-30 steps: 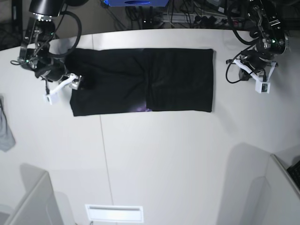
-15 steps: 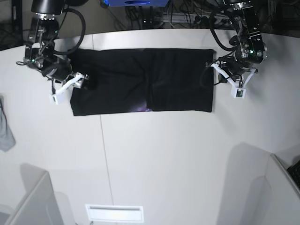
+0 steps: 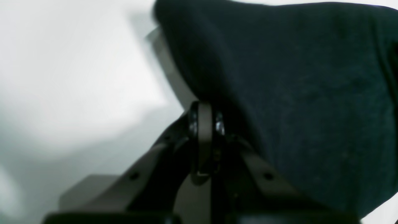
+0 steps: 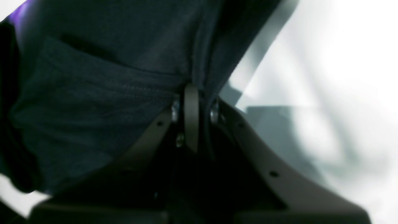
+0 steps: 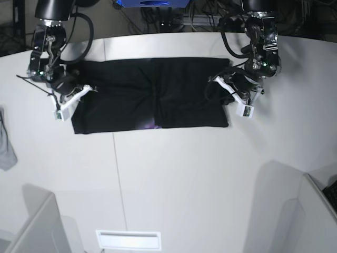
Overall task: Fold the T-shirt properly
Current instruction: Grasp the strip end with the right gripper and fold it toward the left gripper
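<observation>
T-shirt (image 5: pixel 152 95): black, folded into a long band on the white table (image 5: pixel 184 174), near its far edge; long axis runs across the base view from side to side, short ends toward the two arms. A purple mark shows at the near edge, about mid-length. Right gripper (image 4: pixel 192 93): fingers pinched on the cloth beside a stitched hem, at the band's end. Left gripper (image 3: pixel 205 121): fingers shut and pushing against the opposite end's edge. Small grey cloth (image 5: pixel 6 145): at the table's edge, well apart.

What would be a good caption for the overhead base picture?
A robot's right hand pinches one end, and its shut left hand pushes against the other end, of a black T-shirt on a white table.
</observation>
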